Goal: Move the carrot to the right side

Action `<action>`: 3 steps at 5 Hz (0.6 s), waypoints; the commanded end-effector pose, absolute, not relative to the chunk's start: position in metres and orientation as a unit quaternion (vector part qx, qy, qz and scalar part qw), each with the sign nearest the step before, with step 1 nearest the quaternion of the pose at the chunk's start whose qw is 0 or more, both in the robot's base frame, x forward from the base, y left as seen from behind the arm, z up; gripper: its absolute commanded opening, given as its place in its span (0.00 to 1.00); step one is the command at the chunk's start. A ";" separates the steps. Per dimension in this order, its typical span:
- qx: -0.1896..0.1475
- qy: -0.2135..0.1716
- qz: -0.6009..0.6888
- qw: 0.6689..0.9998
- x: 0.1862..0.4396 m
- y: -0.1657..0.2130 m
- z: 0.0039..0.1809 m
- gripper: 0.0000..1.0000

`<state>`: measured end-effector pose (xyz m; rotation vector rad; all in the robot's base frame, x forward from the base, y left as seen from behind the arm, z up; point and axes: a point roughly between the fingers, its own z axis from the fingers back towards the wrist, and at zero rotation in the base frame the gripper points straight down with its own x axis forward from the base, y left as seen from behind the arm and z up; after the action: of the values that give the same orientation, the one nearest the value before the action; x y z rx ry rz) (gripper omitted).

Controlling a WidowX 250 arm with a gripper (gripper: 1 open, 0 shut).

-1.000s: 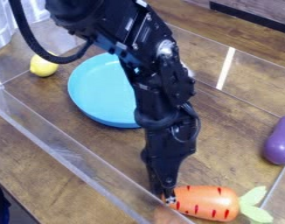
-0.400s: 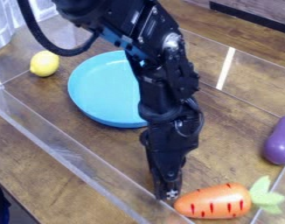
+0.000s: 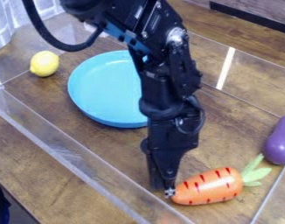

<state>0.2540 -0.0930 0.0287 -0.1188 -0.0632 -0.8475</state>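
Observation:
The carrot (image 3: 211, 185) is orange with dark stripes and lies on the wooden table near the front right. Its light green leafy top (image 3: 254, 171) points up and to the right. My gripper (image 3: 166, 185) hangs straight down from the black arm (image 3: 166, 79), and its tip is at the carrot's blunt left end, touching or nearly touching it. The fingers look narrow and dark against the table, and I cannot make out the gap between them. Nothing is lifted; the carrot rests on the table.
A blue plate (image 3: 98, 87) lies left of the arm. A yellow lemon (image 3: 44, 63) sits at the back left, and a purple eggplant (image 3: 278, 140) is at the right edge. Clear plastic walls (image 3: 63, 144) run along the front and sides of the table.
The carrot has slid and turned, so its leafy top now points higher and less to the right. The gripper stayed at the carrot's left end, shifting only slightly.

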 end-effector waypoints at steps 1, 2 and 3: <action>-0.053 -0.068 -0.416 0.905 0.265 -0.095 0.053 1.00; -0.059 -0.069 -0.418 0.904 0.267 -0.102 0.058 1.00; -0.064 -0.079 -0.420 0.902 0.268 -0.110 0.058 1.00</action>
<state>0.2573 -0.1054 0.0395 -0.1418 -0.0849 -0.8565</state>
